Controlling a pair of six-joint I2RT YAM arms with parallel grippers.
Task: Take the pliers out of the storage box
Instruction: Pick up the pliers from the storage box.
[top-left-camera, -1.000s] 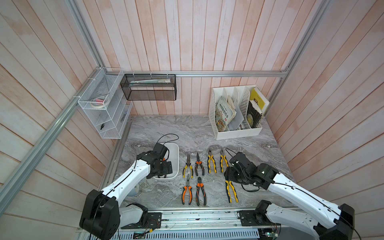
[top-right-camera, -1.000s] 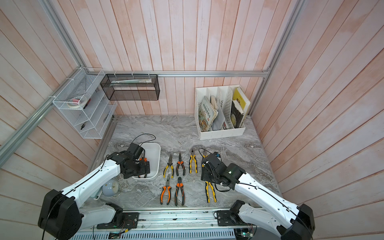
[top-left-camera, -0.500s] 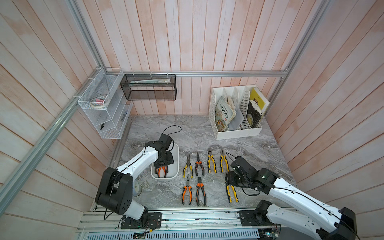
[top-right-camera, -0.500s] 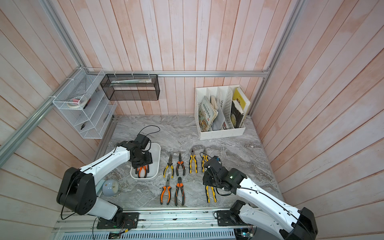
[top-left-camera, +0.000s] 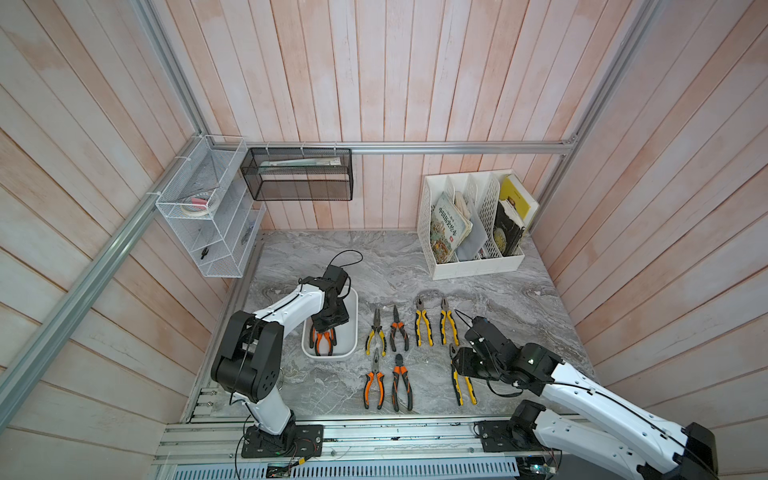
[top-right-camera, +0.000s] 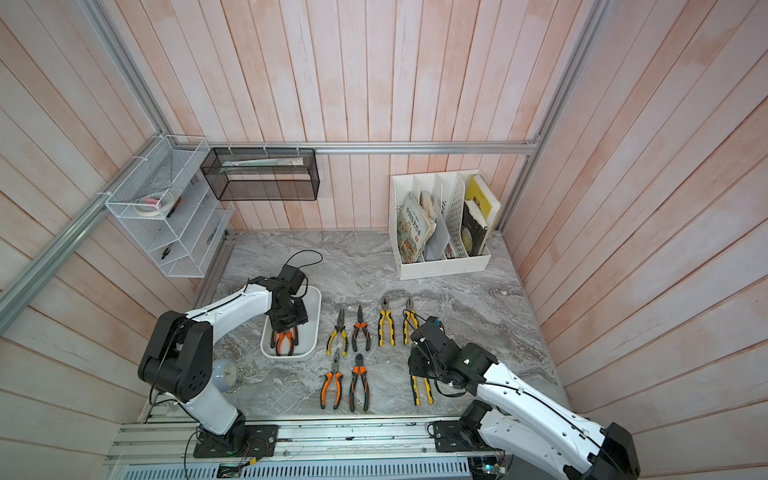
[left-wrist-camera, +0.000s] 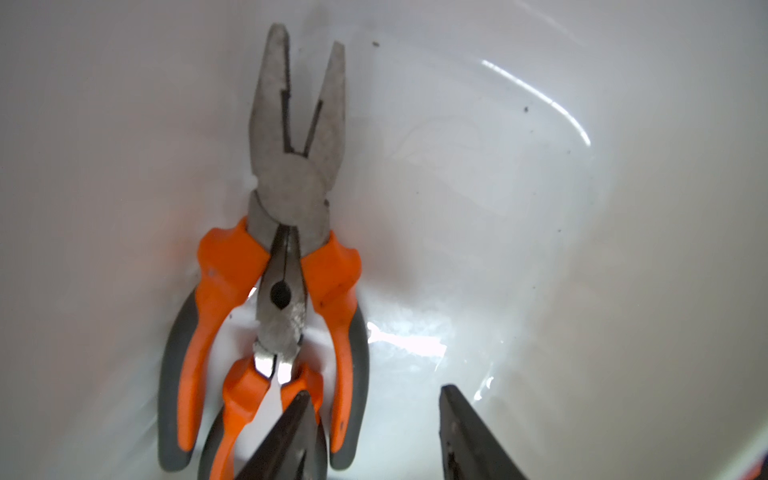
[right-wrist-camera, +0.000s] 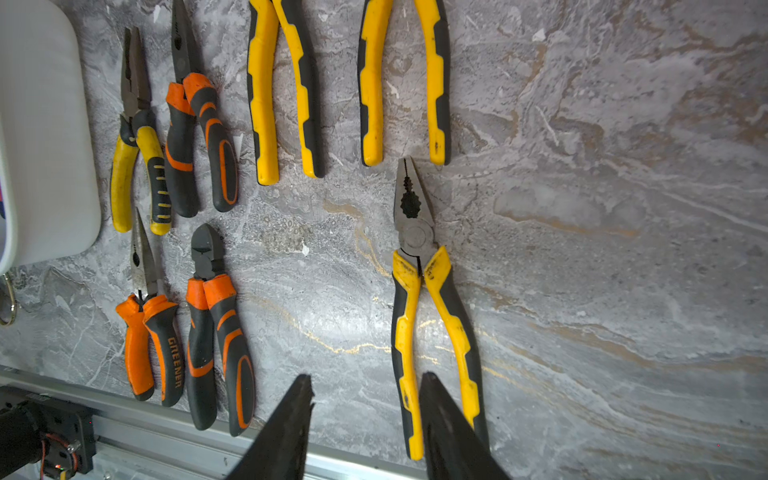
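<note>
The storage box (top-left-camera: 350, 332) is a small white tub on the left of the marble table, also seen at its wall (top-right-camera: 314, 316). Two orange-and-grey pliers (left-wrist-camera: 291, 191) lie inside it, one's nose between the other's handles. My left gripper (left-wrist-camera: 376, 392) is down in the box over their handles, open, gripping nothing. Several more pliers (top-left-camera: 399, 330) lie in rows on the table. My right gripper (right-wrist-camera: 366, 376) hovers open above yellow-and-black pliers (right-wrist-camera: 415, 237) lying flat at the right end of the front row.
A white perforated file holder (top-left-camera: 469, 266) with books stands at the back right. A white wire rack (top-left-camera: 203, 216) and a black mesh basket (top-left-camera: 299, 174) hang on the walls. A metal rail (top-left-camera: 332, 432) runs along the front edge. A small round object (top-right-camera: 226, 374) sits by the left arm.
My left gripper has swung from the box's left edge into the box, over the orange pliers, and its jaws have narrowed. The right gripper's jaws have narrowed too, and it has edged toward the front.
</note>
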